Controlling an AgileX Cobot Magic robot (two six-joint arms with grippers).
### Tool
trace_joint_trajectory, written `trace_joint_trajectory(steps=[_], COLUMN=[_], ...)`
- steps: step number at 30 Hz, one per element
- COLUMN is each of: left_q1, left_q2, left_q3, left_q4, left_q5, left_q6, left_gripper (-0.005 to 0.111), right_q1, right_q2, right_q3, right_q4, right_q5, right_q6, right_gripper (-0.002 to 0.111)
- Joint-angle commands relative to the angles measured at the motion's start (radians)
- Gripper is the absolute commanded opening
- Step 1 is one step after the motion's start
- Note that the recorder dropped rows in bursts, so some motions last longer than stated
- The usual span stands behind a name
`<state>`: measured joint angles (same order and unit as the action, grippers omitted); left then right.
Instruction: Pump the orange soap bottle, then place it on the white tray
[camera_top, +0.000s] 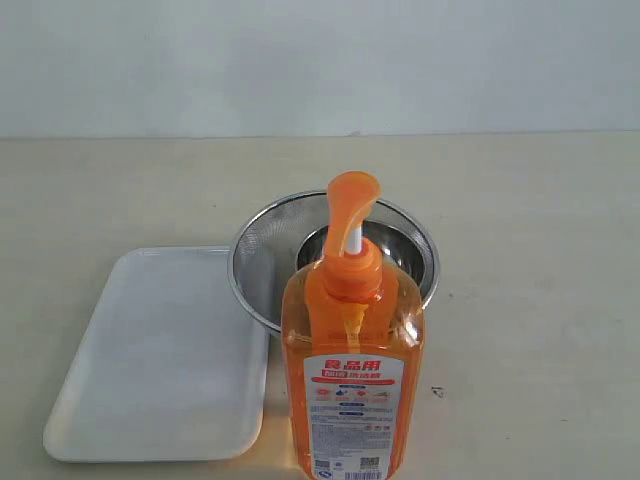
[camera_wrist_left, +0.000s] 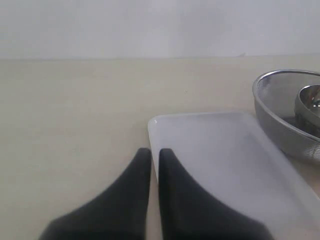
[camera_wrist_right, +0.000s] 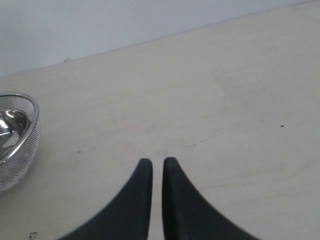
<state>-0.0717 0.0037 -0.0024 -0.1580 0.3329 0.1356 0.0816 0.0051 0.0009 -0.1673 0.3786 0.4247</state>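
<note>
The orange soap bottle (camera_top: 352, 385) stands upright on the table at the front, its orange pump head (camera_top: 352, 200) raised on a white stem. The white tray (camera_top: 165, 355) lies flat just left of it, with nothing on it. Neither gripper shows in the exterior view. In the left wrist view my left gripper (camera_wrist_left: 155, 152) is shut with nothing in it, its tips in front of the white tray's left edge. My right gripper (camera_wrist_right: 157, 162) is shut on nothing over bare table. The bottle is out of both wrist views.
A round steel mesh bowl (camera_top: 262, 265) holding a smaller steel bowl (camera_top: 400, 250) stands directly behind the bottle and touches the tray's far right corner. The mesh bowl also shows in the left wrist view (camera_wrist_left: 285, 130) and the right wrist view (camera_wrist_right: 17, 150). A wall bounds the table's far edge.
</note>
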Motion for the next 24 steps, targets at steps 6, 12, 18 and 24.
trace_joint_trajectory(steps=[6, 12, 18, 24], left_q1=[-0.009, -0.009, -0.009, -0.009], left_q2=[-0.004, -0.004, -0.004, -0.004], left_q3=[0.002, 0.002, 0.002, 0.002], left_q4=[0.002, 0.002, 0.002, 0.002], left_q5=[-0.003, -0.003, -0.003, -0.003], left_q6=[0.004, 0.004, 0.004, 0.004], left_gripper=[0.005, 0.005, 0.005, 0.005], right_q1=[-0.002, -0.002, -0.002, -0.002], right_q2=[-0.005, -0.005, -0.005, -0.005], right_q3=[-0.011, -0.134, -0.228, -0.254], right_q4=[0.03, 0.044, 0.129, 0.228], right_q5=[-0.116, -0.097, -0.056, -0.076], right_q6=[0.019, 0.019, 0.024, 0.026], right_gripper=[0.003, 0.003, 0.003, 0.003])
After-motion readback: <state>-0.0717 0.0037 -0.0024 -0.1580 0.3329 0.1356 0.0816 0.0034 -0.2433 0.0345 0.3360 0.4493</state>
